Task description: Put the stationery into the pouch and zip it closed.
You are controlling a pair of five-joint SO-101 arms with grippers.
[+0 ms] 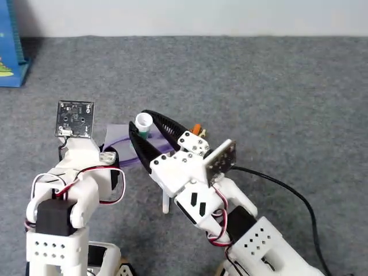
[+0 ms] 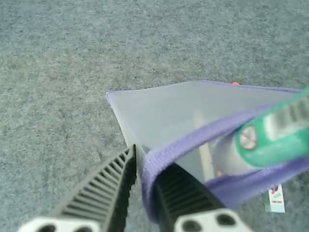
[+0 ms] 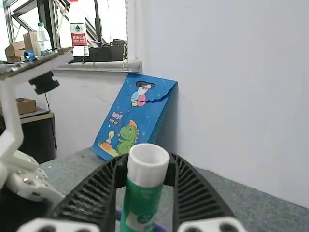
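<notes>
The pouch [image 2: 164,111] is clear plastic with a purple zip edge and lies on the grey carpet between the arms [image 1: 122,138]. My left gripper [image 2: 140,157] is shut on the purple rim at the pouch's mouth, holding it up. A glue stick [image 3: 144,186] with a green body and white cap stands upright in my right gripper [image 3: 147,166], which is shut on it. From above, the right gripper [image 1: 144,125] holds the glue stick [image 1: 143,121] over the pouch. The green glue stick [image 2: 270,130] pokes into the open mouth. A thin pale stick [image 2: 205,152] lies inside the pouch.
A blue gift bag [image 3: 136,121] leans on the wall at the far left [image 1: 10,52]. A small orange thing [image 1: 196,129] lies just past the pouch. A small white tag [image 2: 276,199] rests on the carpet beside the pouch. A black cable [image 1: 287,187] trails from the right arm.
</notes>
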